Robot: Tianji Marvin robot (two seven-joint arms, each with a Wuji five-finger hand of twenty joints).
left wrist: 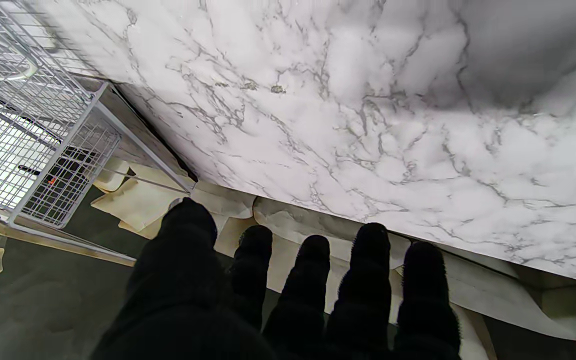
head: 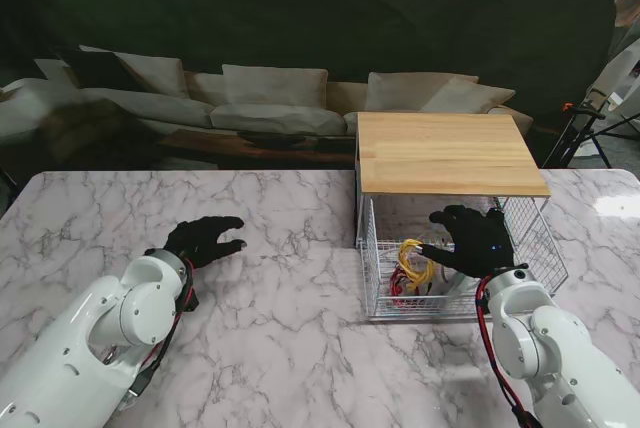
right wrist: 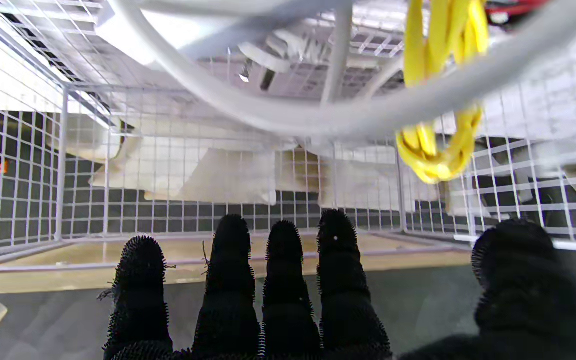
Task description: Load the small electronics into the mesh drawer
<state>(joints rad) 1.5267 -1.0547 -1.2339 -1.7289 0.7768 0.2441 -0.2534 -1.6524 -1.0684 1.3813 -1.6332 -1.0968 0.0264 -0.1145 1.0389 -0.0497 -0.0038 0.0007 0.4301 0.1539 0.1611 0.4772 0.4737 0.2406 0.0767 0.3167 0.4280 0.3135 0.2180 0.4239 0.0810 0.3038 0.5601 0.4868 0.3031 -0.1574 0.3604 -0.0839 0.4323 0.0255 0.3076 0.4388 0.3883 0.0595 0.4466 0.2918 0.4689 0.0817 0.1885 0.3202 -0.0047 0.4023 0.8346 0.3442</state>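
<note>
A: Starting from the left, what is the left hand (head: 205, 238) doing?

B: It lies flat, palm down over the marble table (head: 290, 318), fingers (left wrist: 363, 280) spread and holding nothing. My guess is it is parked there, well apart from the drawer, so as not to get in the way.

A: And the drawer?

B: The mesh drawer (head: 375, 278) is pulled out toward me from under a wooden-topped unit (head: 450, 153), which leaves its top open for loading. A yellow cable (head: 413, 263) is coiled inside, with something red (head: 398, 288) just beside it on the left. A white cable (right wrist: 288, 117) shows in the right wrist view, curving across the basket.

A: Then the right hand (head: 475, 238)?

B: It hangs over the drawer with fingers (right wrist: 228, 270) straight and apart, thumb out toward the yellow coil, gripping nothing. It reads to me as a hand that has let go over the basket; the electronics I can see are already inside.
</note>
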